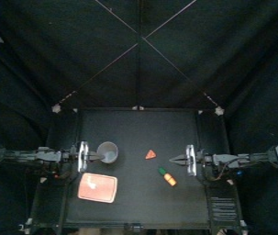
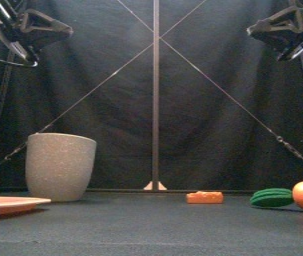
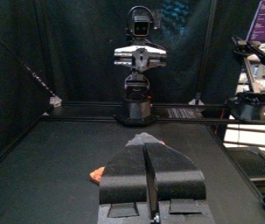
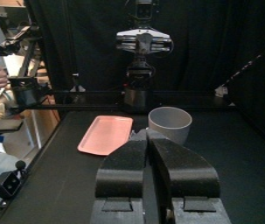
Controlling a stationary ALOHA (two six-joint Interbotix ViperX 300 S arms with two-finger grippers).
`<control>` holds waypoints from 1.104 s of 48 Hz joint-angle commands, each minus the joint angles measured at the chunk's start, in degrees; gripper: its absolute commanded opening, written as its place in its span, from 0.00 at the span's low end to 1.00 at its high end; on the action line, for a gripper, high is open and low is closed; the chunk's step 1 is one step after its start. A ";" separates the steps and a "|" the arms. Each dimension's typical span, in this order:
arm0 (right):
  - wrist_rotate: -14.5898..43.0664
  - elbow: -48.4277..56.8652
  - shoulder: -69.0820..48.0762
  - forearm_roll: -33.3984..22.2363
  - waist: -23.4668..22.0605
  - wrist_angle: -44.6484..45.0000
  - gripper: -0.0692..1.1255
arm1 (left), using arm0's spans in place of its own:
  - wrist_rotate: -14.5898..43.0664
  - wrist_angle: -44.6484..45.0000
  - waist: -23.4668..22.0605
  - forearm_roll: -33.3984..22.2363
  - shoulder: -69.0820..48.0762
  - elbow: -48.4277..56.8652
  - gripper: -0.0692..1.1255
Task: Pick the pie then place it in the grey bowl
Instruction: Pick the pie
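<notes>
Nothing is done yet: the pie point(image 1: 151, 153) lies mid-bench, apart from the grey cup point(image 1: 106, 150) toward the left edge, while the left hand point(image 3: 148, 144) and right hand point(image 4: 149, 144) hang closed and empty.

The grey bowl point(image 2: 60, 165) is pale grey with fine darker speckles. Just beside the bowl, the tray point(image 1: 98, 188) is plain pink. Right of the bowl, the pie point(image 2: 205, 197) is orange-red. Farther right of the bowl, a toy food point(image 2: 274, 197) has a ribbed dark green end and an orange body. The table point(image 1: 141, 207) is black.
</notes>
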 commanded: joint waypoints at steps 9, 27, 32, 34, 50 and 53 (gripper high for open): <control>0.53 -4.13 10.02 -0.26 -11.25 -0.18 0.06 | 0.00 -1.58 2.55 0.00 4.13 -2.72 0.04; 0.62 -14.77 29.00 -2.64 -22.06 1.05 0.63 | 0.00 -1.85 5.27 0.00 5.45 -3.34 0.04; 0.70 -16.52 32.34 -1.32 -23.03 -1.49 0.93 | 0.00 -1.85 5.63 0.00 5.45 -3.34 0.04; 0.62 -16.87 33.40 -0.26 -23.20 -3.16 0.98 | 0.00 -1.76 5.80 0.09 5.45 -3.34 0.04; -0.09 -21.45 41.31 3.78 -21.71 2.90 0.91 | 0.09 -1.76 7.29 0.18 5.45 -3.08 0.04; -0.09 -25.05 42.28 0.35 -20.39 13.71 0.91 | 0.09 -1.85 7.73 0.18 5.45 -3.08 0.04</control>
